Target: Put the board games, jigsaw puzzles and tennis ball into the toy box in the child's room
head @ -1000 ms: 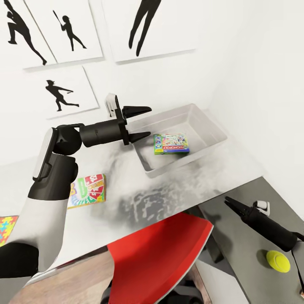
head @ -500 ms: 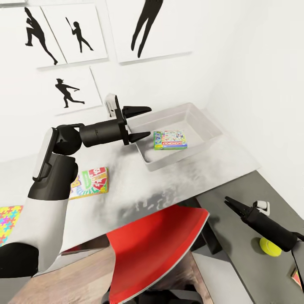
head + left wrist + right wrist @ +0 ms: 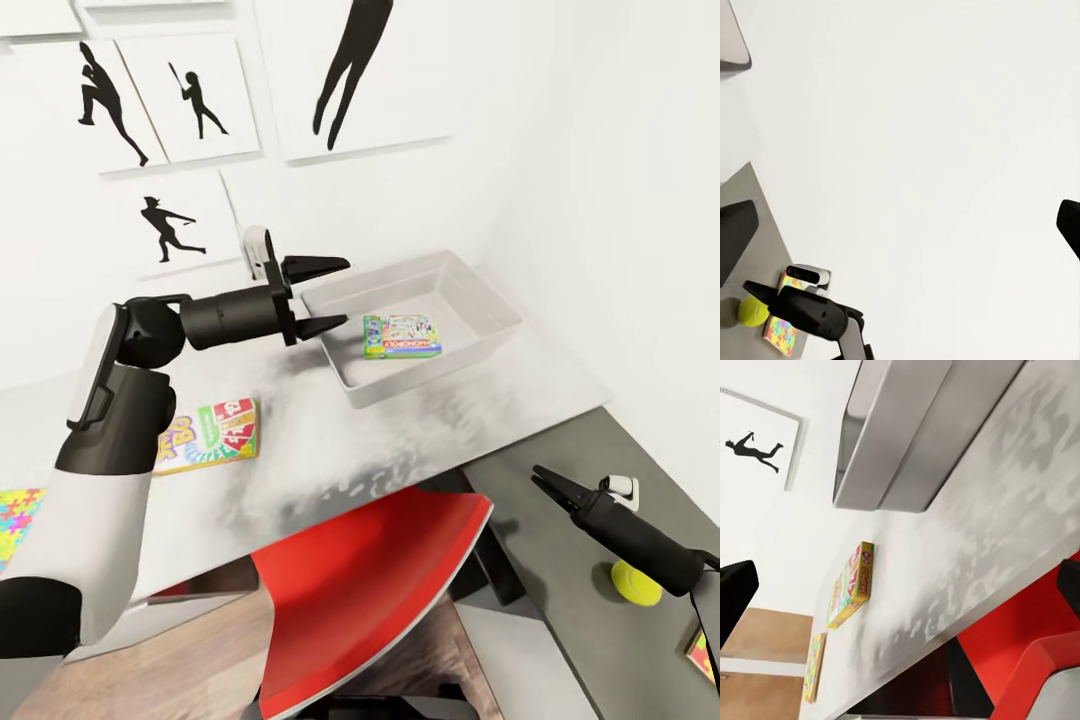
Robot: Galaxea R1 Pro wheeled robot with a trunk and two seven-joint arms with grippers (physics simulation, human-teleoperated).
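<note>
- On the white table (image 3: 330, 440), the grey toy box (image 3: 480, 345) sits near the back corner by the wall, with a green-edged board game (image 3: 402, 336) lying flat inside it.
- Left tool (image 3: 322, 295) hangs level just beside the toy box's near-left corner, its two fingers apart and nothing between them.
- Nearer the left arm, a yellow-edged board game (image 3: 208, 434) with red lettering lies flat on the table, well apart from the toy box.
- At the far left edge of the head view, a jigsaw puzzle (image 3: 18, 515) shows part of its coloured pattern.
- Right tool (image 3: 540, 476) hovers over the lower dark-grey table section (image 3: 560, 600), its fingers wide apart and empty.
- Beside the right arm, the tennis ball (image 3: 636, 583) rests on that grey section, and a second jigsaw puzzle (image 3: 704, 655) lies near it at the frame edge.
- Below the table edge stands a red chair (image 3: 370, 590).
</note>
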